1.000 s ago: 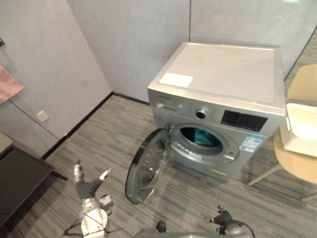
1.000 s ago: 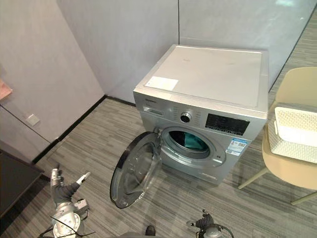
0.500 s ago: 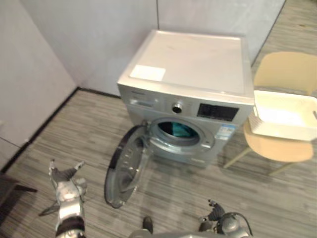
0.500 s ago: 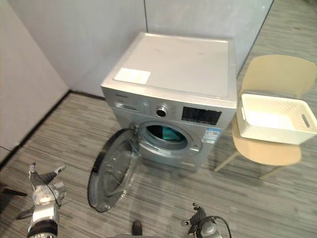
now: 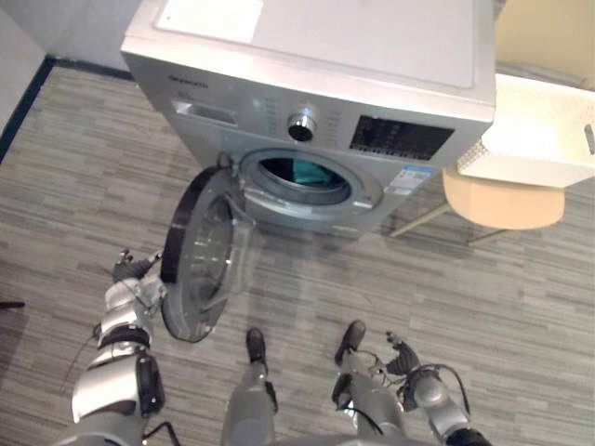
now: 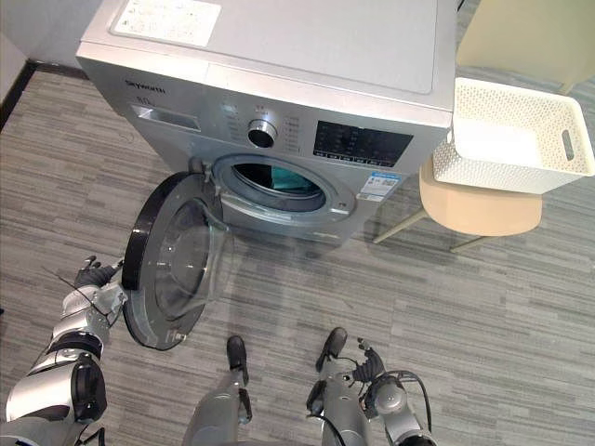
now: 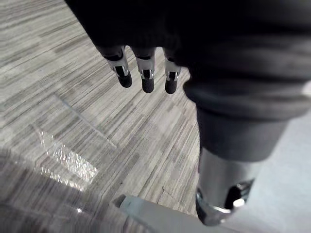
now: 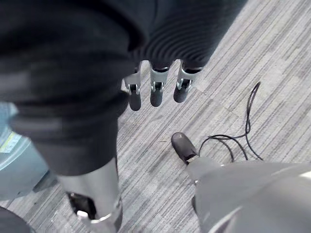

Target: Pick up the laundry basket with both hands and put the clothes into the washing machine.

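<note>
One white laundry basket (image 6: 509,139) sits on the single tan chair (image 6: 479,209), which it partly hides, just right of one silver washing machine (image 5: 325,56). The machine's round door (image 5: 200,260) hangs open. A patch of teal cloth (image 5: 311,172) shows inside, the rest lost in shadow. The left hand (image 5: 133,283) hovers beside the door's rim and the right hand (image 5: 406,362) low over the floor (image 5: 521,307), both with fingers loosely straight, holding nothing.

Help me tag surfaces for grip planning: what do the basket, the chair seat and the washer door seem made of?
The basket looks like matte white plastic: perforated lattice walls, a handle slot. The seat is a smooth tan shell, plastic or wood. The door seems clear glass or plastic in a dark ring; floor shows through.
</note>
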{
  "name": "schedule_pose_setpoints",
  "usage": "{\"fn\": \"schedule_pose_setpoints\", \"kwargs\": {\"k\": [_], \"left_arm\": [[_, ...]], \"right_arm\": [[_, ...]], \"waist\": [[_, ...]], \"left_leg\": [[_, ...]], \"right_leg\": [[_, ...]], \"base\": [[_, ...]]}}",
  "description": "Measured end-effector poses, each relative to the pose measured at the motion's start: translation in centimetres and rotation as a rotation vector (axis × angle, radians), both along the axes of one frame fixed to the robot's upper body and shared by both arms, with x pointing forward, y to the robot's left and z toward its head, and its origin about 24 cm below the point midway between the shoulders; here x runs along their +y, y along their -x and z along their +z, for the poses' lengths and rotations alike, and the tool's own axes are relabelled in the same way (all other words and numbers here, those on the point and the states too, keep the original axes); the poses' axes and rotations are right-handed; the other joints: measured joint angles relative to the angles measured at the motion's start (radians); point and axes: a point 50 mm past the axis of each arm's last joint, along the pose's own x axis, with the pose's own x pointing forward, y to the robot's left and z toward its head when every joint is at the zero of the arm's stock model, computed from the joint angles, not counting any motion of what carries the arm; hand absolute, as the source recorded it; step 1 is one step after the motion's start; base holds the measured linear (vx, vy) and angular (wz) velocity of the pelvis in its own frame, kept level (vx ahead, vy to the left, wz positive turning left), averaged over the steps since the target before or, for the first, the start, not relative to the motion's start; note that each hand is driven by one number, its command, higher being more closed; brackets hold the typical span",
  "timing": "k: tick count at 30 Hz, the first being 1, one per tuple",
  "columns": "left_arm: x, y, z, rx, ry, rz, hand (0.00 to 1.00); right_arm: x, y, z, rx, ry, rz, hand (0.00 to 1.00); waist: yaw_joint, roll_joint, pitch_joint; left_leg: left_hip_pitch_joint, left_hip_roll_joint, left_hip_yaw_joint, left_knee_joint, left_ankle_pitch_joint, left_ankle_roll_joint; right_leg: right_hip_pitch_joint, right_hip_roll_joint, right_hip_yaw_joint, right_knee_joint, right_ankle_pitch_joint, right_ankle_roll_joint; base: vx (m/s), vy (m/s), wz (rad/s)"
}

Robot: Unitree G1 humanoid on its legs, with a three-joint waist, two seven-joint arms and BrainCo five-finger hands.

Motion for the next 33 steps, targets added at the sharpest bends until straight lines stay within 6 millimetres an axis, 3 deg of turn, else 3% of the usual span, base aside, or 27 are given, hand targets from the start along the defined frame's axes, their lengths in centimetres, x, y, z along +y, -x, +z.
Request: {"fn": "schedule_pose_setpoints", "kwargs": {"k": [5, 8, 9, 10, 11, 12, 13, 14, 15, 16, 19, 22, 24, 26, 29, 30, 33], "left_arm": [[-3.4, -1.3, -0.8, -0.028, 0.059, -0.077, 0.00], [-8.9, -1.4, -3.5, 0.054, 0.110, -0.208, 0.00], [-12.6, -0.9, -5.2, 0.125, 0.107, -0.337, 0.00], [-14.2, -0.7, -5.6, 0.145, 0.105, -0.393, 0.00], [-17.3, -0.6, -6.0, 0.152, 0.125, -0.457, 0.00], [-18.2, -0.8, -5.8, 0.133, 0.129, -0.455, 0.00], [-20.2, -1.0, -5.2, 0.108, 0.089, -0.563, 0.00], [-23.3, -1.0, -4.4, 0.068, 0.050, -0.718, 0.00], [-24.9, -0.9, -3.9, 0.039, 0.053, -0.778, 0.00], [-28.4, -0.7, -2.4, -0.043, 0.095, -0.892, 0.00], [-31.9, -0.6, 0.0, -0.160, 0.147, -0.997, 0.00], [-31.7, -0.8, 1.6, -0.249, 0.115, -1.036, 0.00], [-29.2, -0.6, 1.6, -0.286, 0.106, -0.964, 0.00], [-27.2, 0.1, 1.1, -0.302, 0.098, -0.912, 0.00], [-22.3, 2.4, -1.7, -0.238, 0.069, -0.793, 0.00], [-20.2, 3.9, -3.2, -0.174, 0.037, -0.742, 0.00], [-16.7, 8.0, -6.4, -0.028, 0.014, -0.660, 0.00]], "right_arm": [[1.7, -0.3, 0.3, -0.012, -0.042, 0.058, 0.00], [2.4, -0.4, 0.0, 0.007, -0.051, 0.066, 0.00], [3.2, -0.7, -0.3, 0.030, -0.063, 0.071, 0.00], [3.7, -0.8, -0.4, 0.040, -0.071, 0.074, 0.00], [4.7, -1.1, -0.6, 0.054, -0.085, 0.083, 0.00], [5.2, -1.1, -0.6, 0.058, -0.089, 0.090, 0.00], [5.8, -1.2, -0.6, 0.061, -0.086, 0.101, 0.00], [5.8, -0.8, -0.9, 0.079, -0.079, 0.089, 0.00], [5.6, -0.6, -1.1, 0.091, -0.073, 0.083, 0.00], [5.6, -0.4, -1.3, 0.098, -0.074, 0.066, 0.00], [5.5, -0.4, -1.3, 0.091, -0.074, 0.046, 0.00], [5.2, -1.0, -0.9, 0.061, -0.066, 0.051, 0.00], [3.8, -1.0, -0.9, 0.054, -0.031, 0.050, 0.00], [2.7, -0.6, -1.0, 0.062, -0.001, 0.049, 0.00], [1.3, 0.4, -1.5, 0.088, 0.028, 0.027, 0.00], [1.0, 0.8, -1.7, 0.099, 0.028, 0.015, 0.00], [0.4, 2.1, -2.5, 0.148, 0.030, -0.006, 0.00]], "waist": [[-0.002, -0.007, 0.000], [-0.004, -0.014, -0.001], [-0.013, -0.034, -0.004], [-0.021, -0.049, -0.007], [-0.046, -0.080, -0.010], [-0.056, -0.091, -0.012], [-0.071, -0.104, -0.017], [-0.092, -0.110, -0.021], [-0.092, -0.109, -0.021], [-0.093, -0.108, -0.021], [-0.103, -0.085, -0.032], [-0.099, -0.041, -0.049], [-0.100, 0.000, -0.053], [-0.099, 0.024, -0.055], [-0.086, 0.044, -0.059], [-0.084, 0.044, -0.059], [-0.056, 0.046, -0.059]], "left_leg": [[0.001, -0.003, 0.066, -0.018, 0.009, -0.002], [0.020, -0.023, 0.098, -0.034, 0.008, -0.002], [0.033, -0.037, 0.107, -0.037, 0.008, -0.001], [0.039, -0.042, 0.113, -0.044, 0.008, -0.001], [0.043, -0.047, 0.124, -0.057, 0.008, -0.001], [0.042, -0.046, 0.129, -0.060, 0.008, -0.001], [0.043, -0.049, 0.133, -0.059, 0.008, -0.001], [0.052, -0.064, 0.135, -0.054, 0.008, -0.001], [0.060, -0.070, 0.136, -0.054, 0.009, -0.002], [0.088, -0.081, 0.155, -0.054, 0.013, 0.008], [0.105, -0.086, 0.157, -0.053, 0.013, 0.019], [0.105, -0.067, 0.150, -0.043, 0.012, 0.019], [0.111, -0.055, 0.125, -0.024, 0.002, 0.016], [0.120, -0.048, 0.107, -0.006, -0.016, 0.013], [0.122, -0.042, 0.085, 0.019, -0.044, 0.020], [0.121, -0.044, 0.070, 0.022, -0.046, 0.022], [0.121, -0.043, 0.047, 0.025, -0.052, 0.018]], "right_leg": [[-0.014, -0.015, 0.010, -0.001, 0.007, 0.007], [-0.010, -0.029, 0.027, -0.004, 0.006, 0.008], [-0.011, -0.042, 0.049, -0.004, 0.000, 0.007], [-0.014, -0.046, 0.057, -0.004, -0.006, 0.015], [-0.021, -0.051, 0.068, -0.003, -0.031, 0.050], [-0.025, -0.052, 0.069, 0.000, -0.045, 0.067], [-0.026, -0.053, 0.070, 0.000, -0.048, 0.072], [-0.018, -0.060, 0.078, 0.000, -0.042, 0.065], [-0.011, -0.063, 0.084, 0.000, -0.036, 0.068], [0.003, -0.070, 0.110, 0.000, -0.014, 0.059], [0.016, -0.072, 0.120, 0.001, 0.041, 0.052], [0.016, -0.049, 0.114, 0.001, 0.040, 0.056], [0.037, -0.044, 0.100, 0.001, 0.037, 0.051], [0.060, -0.041, 0.086, 0.001, 0.029, 0.043], [0.090, -0.042, 0.058, 0.001, 0.014, 0.041], [0.099, -0.045, 0.049, 0.001, 0.003, 0.040], [0.114, -0.045, 0.033, 0.000, -0.019, 0.031]], "base": [[-0.07, 0.048, 0.05], [-0.06, 0.092, 0.01], [-0.02, 0.067, -0.27], [-0.03, 0.108, -0.41], [-0.01, 0.076, -0.33], [-0.01, 0.082, -0.34], [0.05, 0.080, -0.11], [0.08, 0.089, -0.03], [0.14, 0.089, -0.10], [0.13, 0.050, -0.21], [0.20, 0.041, -0.09], [0.17, -0.026, -0.12], [0.17, -0.041, 0.03], [0.12, -0.014, 0.19], [0.05, 0.009, 0.23], [0.02, 0.012, 0.24], [0.01, 0.006, 0.26]]}}
